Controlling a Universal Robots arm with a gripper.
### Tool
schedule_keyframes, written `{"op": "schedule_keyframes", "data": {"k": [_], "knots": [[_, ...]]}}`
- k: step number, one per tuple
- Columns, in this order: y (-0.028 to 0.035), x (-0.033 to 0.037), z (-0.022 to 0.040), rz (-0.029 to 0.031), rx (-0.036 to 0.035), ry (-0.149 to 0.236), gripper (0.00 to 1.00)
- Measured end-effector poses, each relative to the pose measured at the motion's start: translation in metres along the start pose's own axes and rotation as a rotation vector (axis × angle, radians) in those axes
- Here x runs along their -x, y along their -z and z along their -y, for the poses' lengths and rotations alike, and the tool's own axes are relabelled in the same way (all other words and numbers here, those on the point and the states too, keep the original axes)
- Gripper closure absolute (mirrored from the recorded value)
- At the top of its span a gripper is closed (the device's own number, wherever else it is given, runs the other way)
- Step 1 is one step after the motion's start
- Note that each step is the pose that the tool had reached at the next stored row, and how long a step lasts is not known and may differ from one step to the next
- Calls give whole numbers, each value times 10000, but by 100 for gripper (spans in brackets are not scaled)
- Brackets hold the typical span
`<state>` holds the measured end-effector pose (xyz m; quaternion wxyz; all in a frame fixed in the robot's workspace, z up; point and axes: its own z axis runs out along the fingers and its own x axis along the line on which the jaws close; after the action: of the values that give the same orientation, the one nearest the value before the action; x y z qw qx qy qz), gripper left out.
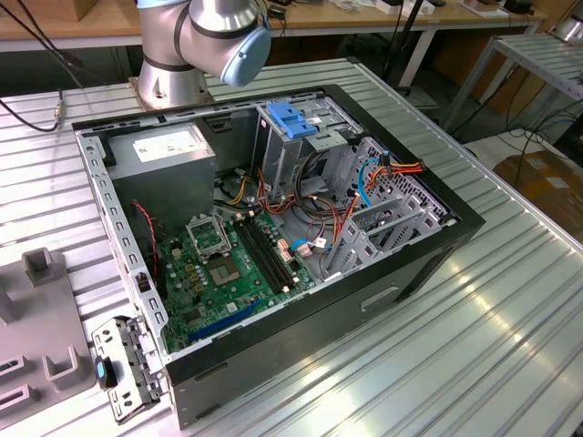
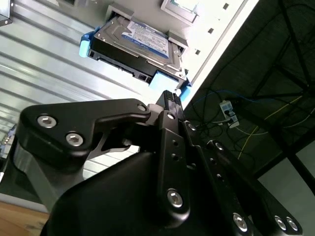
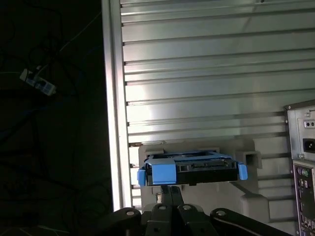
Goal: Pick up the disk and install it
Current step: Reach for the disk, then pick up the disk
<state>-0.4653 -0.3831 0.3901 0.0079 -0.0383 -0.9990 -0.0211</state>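
Observation:
The disk (image 2: 134,43) is a dark flat drive with a blue-and-white label and bright blue side rails. It lies in a grey moulded holder (image 3: 248,196) on the ribbed metal table. In the first wrist view the disk (image 3: 197,168) shows edge-on, with a blue tab at one end. My gripper (image 2: 170,98) is black, its fingertips drawn together with nothing between them. I cannot tell whether it touches that blue tab (image 2: 162,81). In the first wrist view the gripper (image 3: 170,192) looks right in front of the disk's edge, but I cannot tell how near it really is.
The open computer case (image 1: 428,264) lies on the table (image 1: 510,346), with a motherboard, cables, a light-blue latch plate (image 1: 291,118) and a grey power supply (image 1: 168,155) inside. The arm's base (image 1: 196,41) stands behind it. The table's edge (image 3: 113,98) runs close beside the holder.

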Motion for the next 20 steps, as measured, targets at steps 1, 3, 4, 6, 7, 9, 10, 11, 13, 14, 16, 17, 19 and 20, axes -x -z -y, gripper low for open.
{"op": "schedule_keyframes", "data": {"k": [1,3,4,6,7,9,10,11,13,14,16,17,19,20], "knots": [[0,0,0,1,0,0,89],[0,-1,0,-1,0,0,89],[0,-1,0,0,0,0,89],[0,-1,0,0,0,2,89],[0,-2,0,-2,-1,36,89],[-1,-2,0,-15,-6,395,89],[0,-2,0,-24,-10,578,89],[0,-2,0,-32,-15,775,89],[0,-2,0,-57,-31,1378,89],[0,-2,0,-70,-36,1696,89],[0,-2,0,-84,-42,2030,89],[0,-1,0,-88,-43,2140,89],[0,-1,0,-99,-48,2391,89],[0,-1,0,-104,-50,2531,89]]}}
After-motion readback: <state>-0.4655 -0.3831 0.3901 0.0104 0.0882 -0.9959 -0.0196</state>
